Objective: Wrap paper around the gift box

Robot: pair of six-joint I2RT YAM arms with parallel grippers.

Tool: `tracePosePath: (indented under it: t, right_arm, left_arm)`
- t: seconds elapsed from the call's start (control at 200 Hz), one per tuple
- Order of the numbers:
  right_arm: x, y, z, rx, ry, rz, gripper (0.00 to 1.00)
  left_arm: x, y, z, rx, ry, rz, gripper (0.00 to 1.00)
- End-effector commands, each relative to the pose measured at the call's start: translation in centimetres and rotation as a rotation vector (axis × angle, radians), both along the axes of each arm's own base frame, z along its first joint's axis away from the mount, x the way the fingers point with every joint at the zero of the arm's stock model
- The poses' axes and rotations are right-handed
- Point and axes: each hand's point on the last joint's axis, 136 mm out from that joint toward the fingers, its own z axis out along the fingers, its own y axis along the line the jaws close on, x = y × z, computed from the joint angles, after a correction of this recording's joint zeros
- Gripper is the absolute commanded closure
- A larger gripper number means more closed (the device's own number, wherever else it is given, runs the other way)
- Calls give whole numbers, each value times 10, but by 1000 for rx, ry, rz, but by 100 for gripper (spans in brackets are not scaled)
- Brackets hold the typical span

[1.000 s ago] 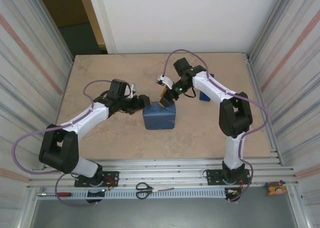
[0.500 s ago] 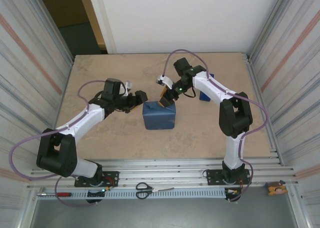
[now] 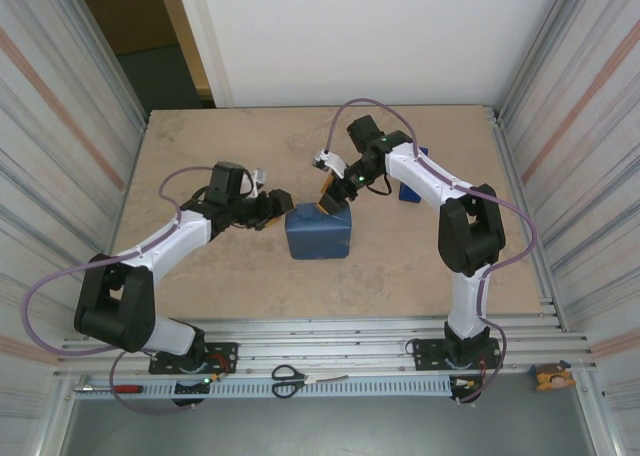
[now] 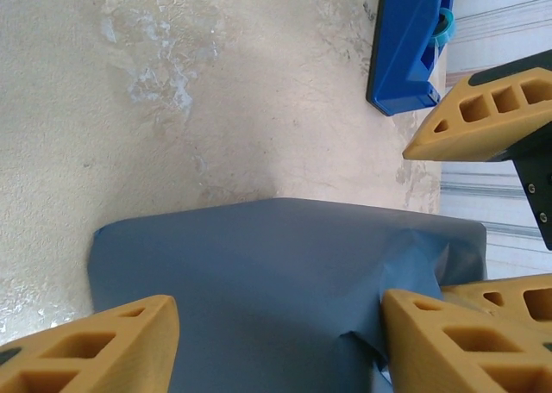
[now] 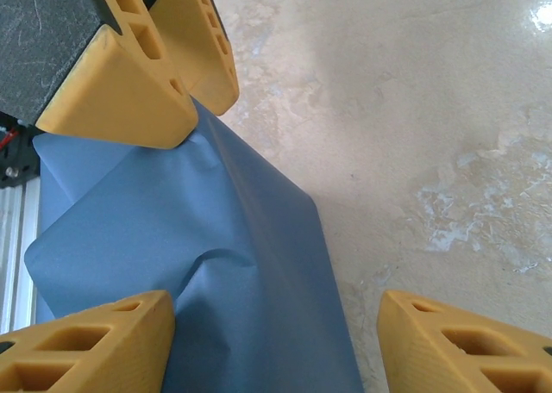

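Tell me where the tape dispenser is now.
In the top view, the blue tape dispenser sits right of the paper-wrapped gift box, partly hidden behind the right arm.

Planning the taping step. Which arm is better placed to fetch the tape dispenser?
Right, probably. The tape dispenser lies beside the right arm, right of the box wrapped in paper. The right gripper is open at the box's far edge; the left gripper, also open, would have to reach across the box.
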Motion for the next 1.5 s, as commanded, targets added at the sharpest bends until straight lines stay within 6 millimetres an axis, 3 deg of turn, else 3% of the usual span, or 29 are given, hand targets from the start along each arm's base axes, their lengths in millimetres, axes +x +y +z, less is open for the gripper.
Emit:
tracePosePath:
  t: [0.0, 0.095, 0.301, 0.491, 0.576, 0.852, 1.042, 1.193, 1.243, 1.343, 1.493]
  right_arm:
    - [-9, -4, -8, -56, 21, -12, 37]
    - [-9, -5, -9, -59, 22, -13, 37]
    - [-13, -6, -9, -65, 22, -6, 37]
    - [-13, -6, -8, -64, 18, -4, 37]
    - [-13, -5, -8, -63, 17, -2, 37]
    - [-4, -2, 6, -37, -20, -25, 36]
    - [19, -3, 45, 52, -50, -162, 32]
    - [40, -29, 70, 68, -37, -416, 27]
    - [44, -44, 71, 54, 16, -543, 20]
    - [36, -65, 60, -7, 157, -715, 17]
    - [13, -79, 35, -138, 334, -846, 6]
  left_arm:
    - [-16, 2, -6, 28, 14, -44, 42]
    - [-14, 2, 0, 33, -6, -51, 46]
    - [-3, -2, 35, 10, -102, -52, 23]
    - [-4, -13, 34, 11, -82, -83, 8]
    - [-6, -19, 24, 31, -51, -105, 9]
    - [-22, -22, -6, 95, 3, -127, 27]
    - [-29, -24, -15, 115, 16, -145, 31]
    - [-29, -25, -17, 112, 17, -149, 31]
    - [-28, -26, -16, 111, 12, -150, 30]
    - [-27, -28, -14, 106, 6, -148, 30]
    - [-26, -28, -12, 104, 0, -144, 29]
